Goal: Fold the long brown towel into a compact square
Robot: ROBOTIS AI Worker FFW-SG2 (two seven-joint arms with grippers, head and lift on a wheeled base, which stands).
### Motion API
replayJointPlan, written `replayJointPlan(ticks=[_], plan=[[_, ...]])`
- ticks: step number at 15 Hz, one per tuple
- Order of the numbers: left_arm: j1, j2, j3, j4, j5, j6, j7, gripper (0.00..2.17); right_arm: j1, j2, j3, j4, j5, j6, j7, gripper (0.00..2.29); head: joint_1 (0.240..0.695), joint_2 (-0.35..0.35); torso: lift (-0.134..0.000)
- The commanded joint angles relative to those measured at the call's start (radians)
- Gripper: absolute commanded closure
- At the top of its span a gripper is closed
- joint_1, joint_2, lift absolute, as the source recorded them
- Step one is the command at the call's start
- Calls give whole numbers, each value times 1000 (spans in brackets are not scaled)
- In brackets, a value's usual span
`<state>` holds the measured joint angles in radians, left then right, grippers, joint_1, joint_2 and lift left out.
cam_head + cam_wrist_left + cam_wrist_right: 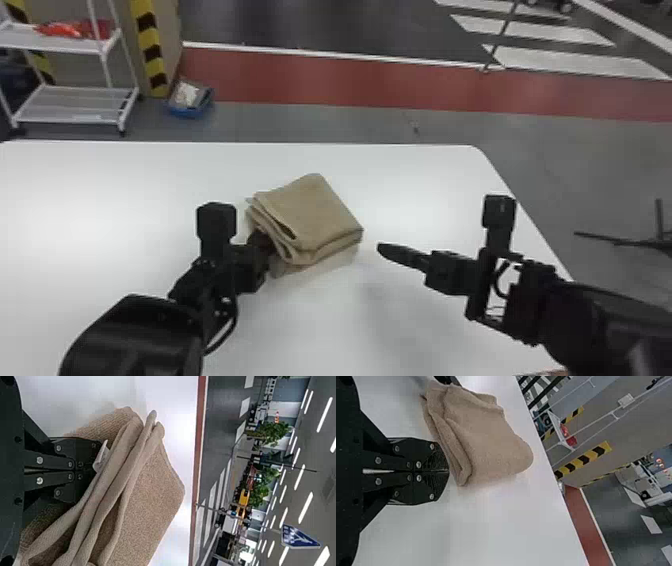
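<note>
End effector L [261, 242]: fingers drawn tog., tips hidden in towel folds; can't tell if they pinch cloth.
End effector R [383, 249]: clenched, nothing btwn fingers; tips near towel's R side, apart from it.
Brown towel [320, 215]: folded in a thick, squarish stack, mid surface, btwn both end effectors; layered edges toward L one, bottom layer sticking out a bit.
Tag [101, 457]: small, white, by L fingers at fold edge.
Surface [100, 200]: white, w/ rounded far R corner.
Bin [191, 111]: blue, on floor past surface.
Utility cart [75, 120]: white, far L, w/ orange-red item [62, 30] on upper shelf.
Floor strip [325, 82]: red, bkgd, beyond bin.
</note>
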<state>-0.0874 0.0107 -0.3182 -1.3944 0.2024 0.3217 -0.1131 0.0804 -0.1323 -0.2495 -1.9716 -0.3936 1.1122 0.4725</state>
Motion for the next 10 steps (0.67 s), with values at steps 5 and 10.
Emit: replayJointPlan(ticks=[5, 10], plan=[[15, 5, 1, -29, 0, 12, 0, 2138, -157, 2, 75, 272, 35, -82, 12, 2128, 695, -200, -123], [26, 8, -4, -97, 12, 73, -30, 2138, -277, 17, 98, 407, 36, -107, -38, 2128, 695, -173, -123]])
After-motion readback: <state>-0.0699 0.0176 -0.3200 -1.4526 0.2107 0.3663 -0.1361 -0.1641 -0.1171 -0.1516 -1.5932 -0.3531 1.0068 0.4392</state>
